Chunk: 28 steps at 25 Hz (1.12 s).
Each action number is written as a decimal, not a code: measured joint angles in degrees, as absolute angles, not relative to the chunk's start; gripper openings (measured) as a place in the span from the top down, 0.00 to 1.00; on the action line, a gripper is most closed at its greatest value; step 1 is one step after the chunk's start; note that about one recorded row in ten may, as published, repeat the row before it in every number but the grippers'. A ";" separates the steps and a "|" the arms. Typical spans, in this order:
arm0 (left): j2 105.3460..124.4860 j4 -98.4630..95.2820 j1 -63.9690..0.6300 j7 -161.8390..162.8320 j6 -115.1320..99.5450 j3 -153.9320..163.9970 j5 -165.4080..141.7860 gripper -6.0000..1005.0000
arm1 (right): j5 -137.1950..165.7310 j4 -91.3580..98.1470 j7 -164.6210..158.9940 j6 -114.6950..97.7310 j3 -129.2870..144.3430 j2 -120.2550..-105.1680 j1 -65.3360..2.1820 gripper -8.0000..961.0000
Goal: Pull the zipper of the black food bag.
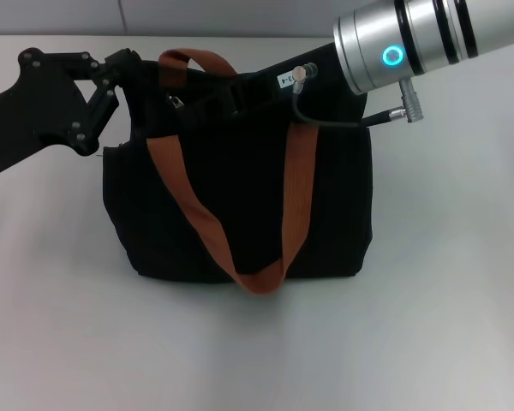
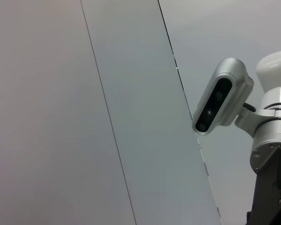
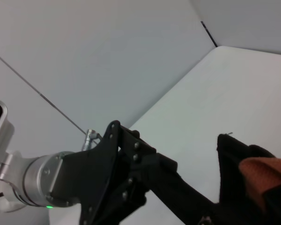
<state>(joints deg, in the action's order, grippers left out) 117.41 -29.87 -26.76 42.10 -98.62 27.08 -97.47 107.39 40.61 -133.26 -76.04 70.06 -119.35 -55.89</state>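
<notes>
The black food bag [image 1: 325, 205] stands upright mid-table, with orange-brown straps [image 1: 182, 195] hanging down its front. A small silver zipper [image 1: 178, 104] pull sits on the top edge near the bag's left end. My left gripper [image 1: 158, 90] reaches in from the left, and its black fingers come together at the bag's top left corner. The right wrist view shows this gripper [image 3: 196, 211] closed, its tips at the bag's corner [image 3: 234, 159]. My right gripper [image 1: 240, 90] lies across the bag's top, dark against the fabric.
The bag sits on a white table [image 1: 428, 325] with open surface in front and to both sides. A black cable [image 1: 325, 122] loops off my right wrist above the bag. The left wrist view shows only wall panels and my right arm with its wrist camera [image 2: 220, 101].
</notes>
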 joint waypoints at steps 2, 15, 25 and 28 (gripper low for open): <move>117.41 -29.88 -26.74 42.10 -98.63 27.07 -97.47 0.90 | 108.30 41.37 -134.18 -76.04 70.15 -119.38 -55.84 0.99; 117.42 -29.89 -26.18 42.07 -98.32 26.36 -96.63 0.89 | 116.90 50.52 -143.27 -76.27 71.58 -119.53 -53.73 0.99; 117.37 -29.79 -25.88 42.09 -98.20 26.28 -95.50 0.88 | 122.90 61.14 -149.44 -78.68 71.44 -119.48 -48.98 0.99; 117.36 -29.79 -25.83 42.10 -98.19 26.28 -95.38 0.88 | 124.10 64.14 -150.70 -79.58 71.16 -119.48 -47.36 0.99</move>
